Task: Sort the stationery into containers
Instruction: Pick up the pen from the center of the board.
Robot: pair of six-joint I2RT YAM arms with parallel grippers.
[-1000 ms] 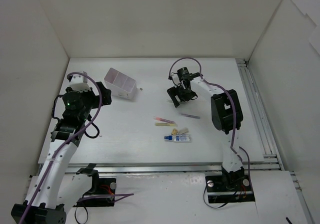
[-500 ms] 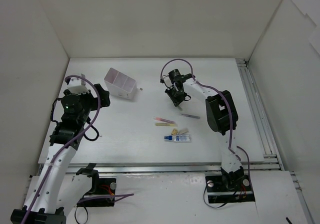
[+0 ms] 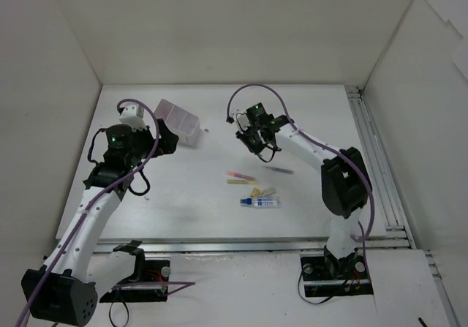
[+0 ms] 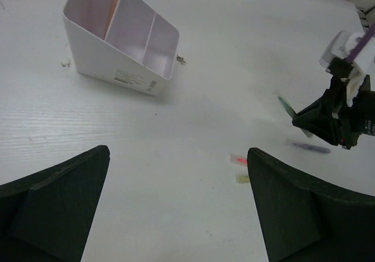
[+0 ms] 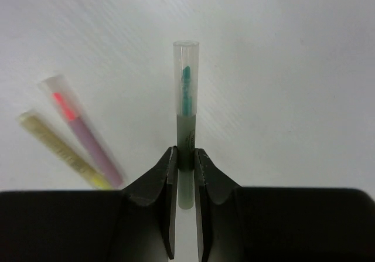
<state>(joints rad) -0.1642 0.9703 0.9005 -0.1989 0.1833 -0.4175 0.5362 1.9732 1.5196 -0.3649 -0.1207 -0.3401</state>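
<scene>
Carry step in hand: right gripper (image 5: 186, 156) clamped on green pen (image 5: 186, 92), held above table (image 5: 281, 68), well apart from white box (image 4: 111, 71). Left gripper (image 4: 179, 209) wide open, empty. Next, likely: bring pen to left gripper, hand it over.

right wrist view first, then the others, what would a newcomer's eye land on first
First, the green-tipped pen with its clear cap, pinched in the shut right gripper over the table. Next comes the white three-compartment box at the table's far left. The left gripper is wide open and faces it.
</scene>
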